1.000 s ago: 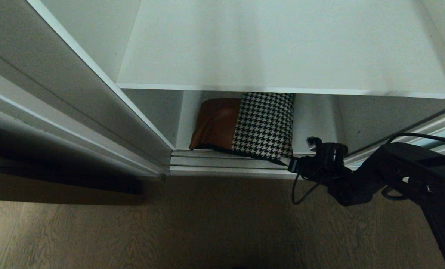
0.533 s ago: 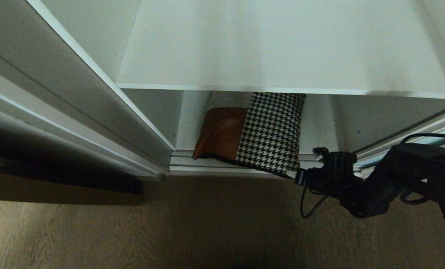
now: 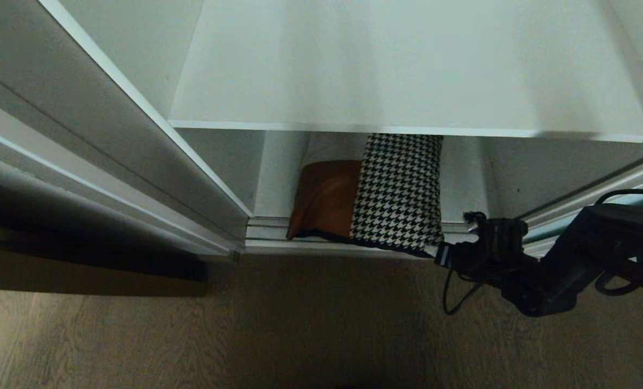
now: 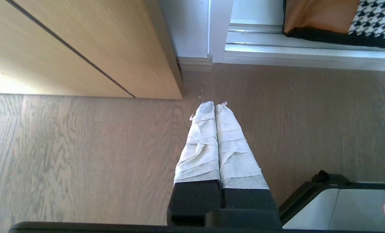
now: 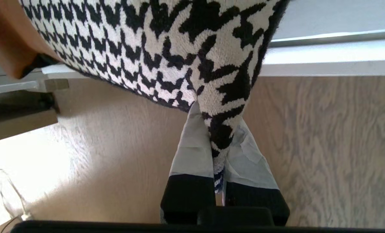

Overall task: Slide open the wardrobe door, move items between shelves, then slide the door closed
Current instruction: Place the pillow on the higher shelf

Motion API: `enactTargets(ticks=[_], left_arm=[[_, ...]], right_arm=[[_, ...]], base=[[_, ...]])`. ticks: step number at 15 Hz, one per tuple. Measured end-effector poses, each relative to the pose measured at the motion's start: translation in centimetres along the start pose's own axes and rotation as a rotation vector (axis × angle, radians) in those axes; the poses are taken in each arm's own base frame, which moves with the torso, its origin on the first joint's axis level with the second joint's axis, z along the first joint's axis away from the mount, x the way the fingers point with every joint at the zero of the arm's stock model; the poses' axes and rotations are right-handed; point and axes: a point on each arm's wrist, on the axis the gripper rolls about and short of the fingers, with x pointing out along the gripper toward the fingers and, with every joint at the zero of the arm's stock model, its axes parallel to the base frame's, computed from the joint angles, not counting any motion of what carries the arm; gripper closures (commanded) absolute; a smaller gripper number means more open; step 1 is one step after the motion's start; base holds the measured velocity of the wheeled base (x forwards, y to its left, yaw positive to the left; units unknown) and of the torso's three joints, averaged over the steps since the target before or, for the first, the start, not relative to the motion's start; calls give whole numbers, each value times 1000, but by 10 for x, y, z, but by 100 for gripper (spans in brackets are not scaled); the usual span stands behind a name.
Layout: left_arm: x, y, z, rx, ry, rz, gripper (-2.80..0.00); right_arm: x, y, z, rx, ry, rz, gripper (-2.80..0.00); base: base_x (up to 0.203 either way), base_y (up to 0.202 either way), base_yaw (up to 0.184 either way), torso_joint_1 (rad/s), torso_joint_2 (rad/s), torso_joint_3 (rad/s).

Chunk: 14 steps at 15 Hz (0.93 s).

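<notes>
Right gripper pinches the corner of the cushion at the bottom of the wardrobe.

The right gripper (image 5: 216,129) has its jaws nearly together, clamped on the houndstooth corner of the cushion (image 3: 386,194). The left gripper (image 4: 215,105) hangs over the wooden floor (image 3: 245,324) with its jaws pressed together, holding nothing. The cushion sits under the white shelf (image 3: 407,81), in the lowest compartment, its front edge over the door track (image 3: 278,246). Its long axis runs left to right, brown leather part to the left, houndstooth part to the right.
</notes>
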Motion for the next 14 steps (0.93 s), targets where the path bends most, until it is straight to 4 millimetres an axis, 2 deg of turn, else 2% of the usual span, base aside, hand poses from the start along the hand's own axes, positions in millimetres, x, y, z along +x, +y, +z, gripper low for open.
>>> enactTargets(ticks=[3,6,11,13,14], left_arm=[[0,0,0,-3,0,0,0],[0,0,-1,6,19,0,0],[2,0,2,19,164,-12,0],[5,0,17,-18,202,-34,0],[7,-1,35,-59,198,-55,0]], right_arm=[[-4,-13,9,11,-27,-19,0],[-5,-18,12,14,-36,-26,0],[-9,-22,14,18,-62,-29,0],[-12,-24,13,9,-84,-25,0],[-12,-24,13,7,-89,-23,0]], base=[[0,0,0,0,0,0],[0,0,0,0,0,0],[0,0,0,0,0,0],[0,0,0,0,0,0],[0,0,0,0,0,0]])
